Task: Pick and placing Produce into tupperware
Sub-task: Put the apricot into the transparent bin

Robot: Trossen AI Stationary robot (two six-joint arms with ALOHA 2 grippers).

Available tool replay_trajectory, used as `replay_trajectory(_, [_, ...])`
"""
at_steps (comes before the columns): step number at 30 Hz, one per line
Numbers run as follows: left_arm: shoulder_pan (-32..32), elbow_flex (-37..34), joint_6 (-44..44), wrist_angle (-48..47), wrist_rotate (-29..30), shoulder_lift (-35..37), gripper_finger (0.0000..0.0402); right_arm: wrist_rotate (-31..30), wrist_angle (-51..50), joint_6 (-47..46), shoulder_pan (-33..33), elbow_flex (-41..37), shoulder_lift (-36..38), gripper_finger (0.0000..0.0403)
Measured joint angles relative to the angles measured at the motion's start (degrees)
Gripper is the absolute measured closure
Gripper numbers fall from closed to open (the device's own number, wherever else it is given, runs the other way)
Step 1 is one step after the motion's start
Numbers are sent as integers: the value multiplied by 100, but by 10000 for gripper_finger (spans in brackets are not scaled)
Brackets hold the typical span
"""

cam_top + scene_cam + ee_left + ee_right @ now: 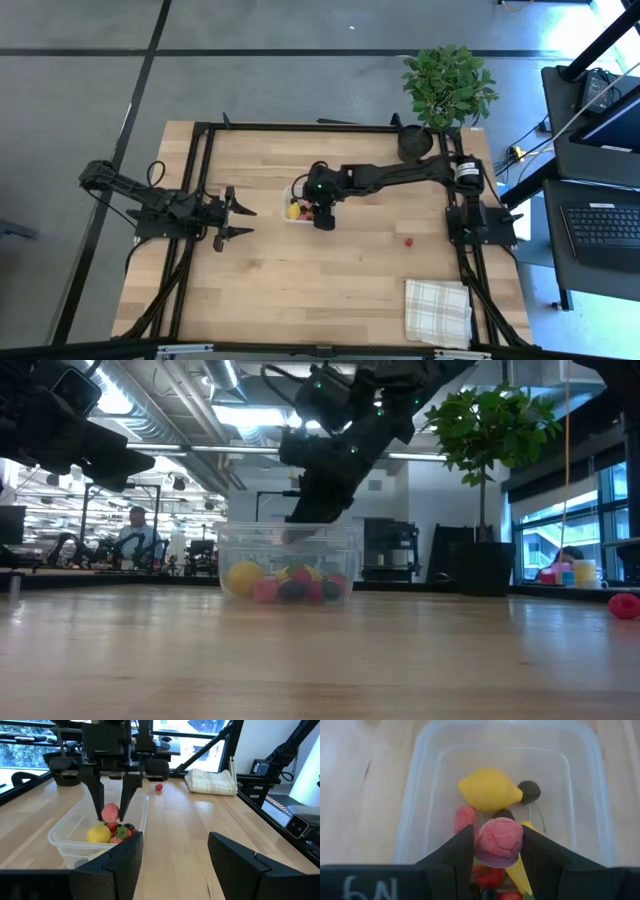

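- Tupperware (296, 212), a clear tub, sits at the centre of the high view on the wooden table (330, 280), with a yellow lemon (489, 790) and small red and dark produce (296, 589) inside.
- Right gripper (498, 851) hangs directly above the tub, its fingers clamped on a pink ball (499, 841).
- Left gripper (240, 221), left of the tub, holds nothing, fingers spread.
- One red berry (408, 241) lies alone, right of centre.
- Checked cloth (437, 310) lies lower right; potted plant (445, 85) upper right.

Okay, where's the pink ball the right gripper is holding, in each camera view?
High view: hidden under the right gripper.
Low view: faintly visible through the tub's wall, near the rim.
Left wrist view: pink ball, above the tub.
Right wrist view: lower centre.
Shared landmark: the yellow lemon.
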State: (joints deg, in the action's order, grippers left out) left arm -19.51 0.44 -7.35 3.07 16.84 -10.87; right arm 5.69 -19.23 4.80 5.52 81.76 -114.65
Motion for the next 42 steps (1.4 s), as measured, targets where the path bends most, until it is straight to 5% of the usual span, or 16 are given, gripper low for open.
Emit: replay_trajectory(42, [0,-1,1,2,0,0,184,-4,-43,17,0,0,-205,243])
